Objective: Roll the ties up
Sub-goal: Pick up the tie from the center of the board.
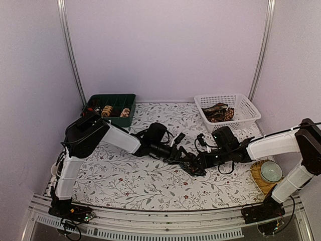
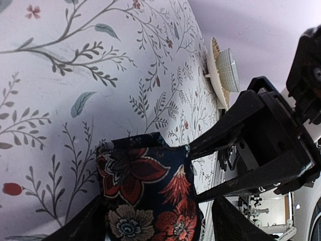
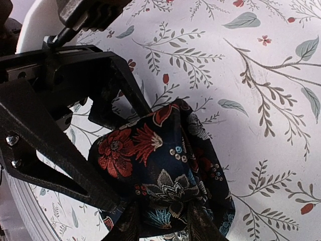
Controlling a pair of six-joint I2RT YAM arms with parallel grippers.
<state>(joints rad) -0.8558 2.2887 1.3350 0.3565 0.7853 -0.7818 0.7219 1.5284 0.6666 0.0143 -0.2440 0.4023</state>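
One tie (image 1: 193,166), dark cloth with red and tan flowers, is bunched into a small bundle at the middle of the table, between both grippers. My left gripper (image 1: 183,156) comes from the left; in the left wrist view (image 2: 158,213) its fingers stand on either side of the tie (image 2: 145,186) but do not hold it yet. My right gripper (image 1: 201,160) comes from the right; in the right wrist view (image 3: 163,227) its fingers pinch the lower part of the tie (image 3: 165,160). The two grippers nearly touch each other.
A dark green compartment tray (image 1: 93,100) with coiled ties stands at the back left. A white mesh basket (image 1: 251,108) at the back right holds more ties (image 1: 218,113). A pale bowl (image 1: 271,171) on a woven mat sits at the right front.
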